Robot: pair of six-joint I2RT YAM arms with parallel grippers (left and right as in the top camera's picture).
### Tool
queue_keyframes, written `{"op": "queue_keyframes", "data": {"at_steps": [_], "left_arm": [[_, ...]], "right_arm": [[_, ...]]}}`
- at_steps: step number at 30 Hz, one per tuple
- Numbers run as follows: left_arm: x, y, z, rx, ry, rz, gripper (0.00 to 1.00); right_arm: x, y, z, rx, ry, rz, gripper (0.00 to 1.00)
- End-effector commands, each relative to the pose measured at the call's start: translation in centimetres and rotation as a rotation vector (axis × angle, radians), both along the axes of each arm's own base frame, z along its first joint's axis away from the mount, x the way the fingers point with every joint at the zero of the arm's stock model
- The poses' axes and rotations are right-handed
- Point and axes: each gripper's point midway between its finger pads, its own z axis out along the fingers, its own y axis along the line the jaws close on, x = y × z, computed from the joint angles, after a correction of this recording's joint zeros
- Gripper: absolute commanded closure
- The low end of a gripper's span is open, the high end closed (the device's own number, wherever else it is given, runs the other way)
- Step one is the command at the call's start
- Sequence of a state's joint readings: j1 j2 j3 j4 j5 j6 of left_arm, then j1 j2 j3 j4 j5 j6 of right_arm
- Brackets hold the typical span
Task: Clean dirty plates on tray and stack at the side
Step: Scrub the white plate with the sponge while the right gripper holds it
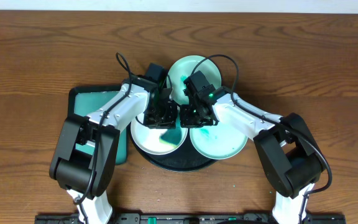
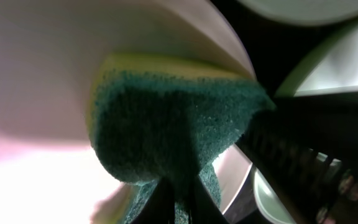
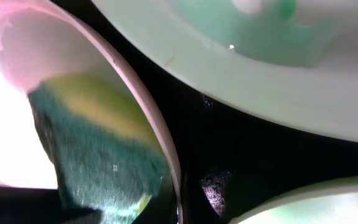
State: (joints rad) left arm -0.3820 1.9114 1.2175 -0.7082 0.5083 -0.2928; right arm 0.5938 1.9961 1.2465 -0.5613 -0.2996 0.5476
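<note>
While the left jaws are closed on a green-and-yellow sponge (image 2: 166,118), its yellow face is pressed into the white plate (image 1: 144,135). That plate lies at the left of the round black tray (image 1: 179,165), in the middle of the bench (image 1: 42,50). Two mint plates share the tray, one at the far side (image 1: 185,70) and one at the right (image 1: 224,144). All three sit close together, with black tray showing between their rims. A rectangular teal tray (image 1: 82,102) sits just left of the black one.

The right jaws are closed on the white plate's rim. The right wrist view shows them shut, with the rim between them.

**Step in hand (judged):** scrubbing the white plate.
- Keep the sponge flat and press lightly, so the shallow plate does not slide on the glossy tray.
- Sweep across the plate's centre and work out towards the rim.
- Keeping hold of the rim with the right arm would probably help.
- No plate is stacked at the side yet.

No brand, label or writing can be read in any view.
</note>
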Motion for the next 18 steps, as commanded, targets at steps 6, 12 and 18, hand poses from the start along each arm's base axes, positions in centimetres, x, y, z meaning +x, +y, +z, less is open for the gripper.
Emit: {"op": "queue_keyframes", "data": {"at_steps": [6, 12, 18], "left_arm": [[4.0, 5.9, -2.3, 0.364, -0.136, 0.261, 0.93], [5.7, 10.4, -2.0, 0.556, -0.228, 0.344, 0.93], [6.5, 14.1, -1.5, 0.682, -0.268, 0.397, 0.93]], "right_arm": [[-2.9, -1.3, -3.0, -0.085, 0.097, 0.020, 0.99], [-3.1, -1.4, -3.0, -0.091, 0.105, 0.020, 0.99], [-3.1, -1.6, -3.1, -0.100, 0.104, 0.019, 0.99]]}}
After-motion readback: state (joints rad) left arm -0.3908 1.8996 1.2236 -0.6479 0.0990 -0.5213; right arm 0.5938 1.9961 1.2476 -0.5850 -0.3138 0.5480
